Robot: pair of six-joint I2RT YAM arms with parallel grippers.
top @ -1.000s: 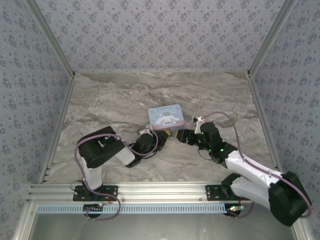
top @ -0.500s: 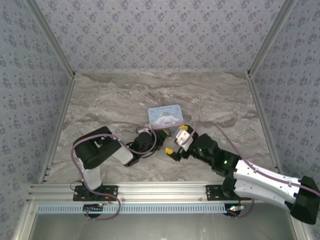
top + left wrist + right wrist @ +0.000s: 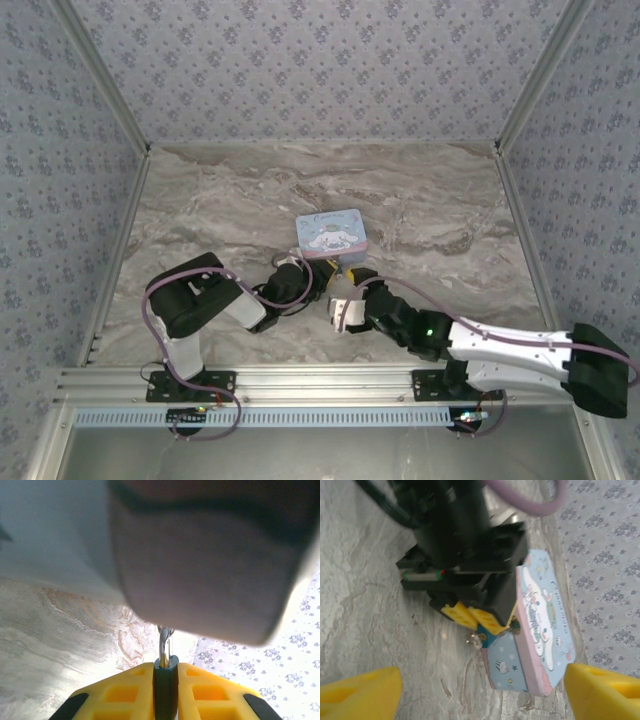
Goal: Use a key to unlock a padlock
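- The padlock (image 3: 165,692) sits at the bottom centre of the left wrist view. It is seen edge-on, its narrow dark body pinched between the yellow fingers of the left gripper (image 3: 165,672).
- Its silvery shackle (image 3: 164,647) points straight up out of the body; whether it is latched cannot be told.
- In the right wrist view the padlock (image 3: 487,638) shows a teal body just below centre, beside the lower corner of the cartoon-printed tin (image 3: 540,615).
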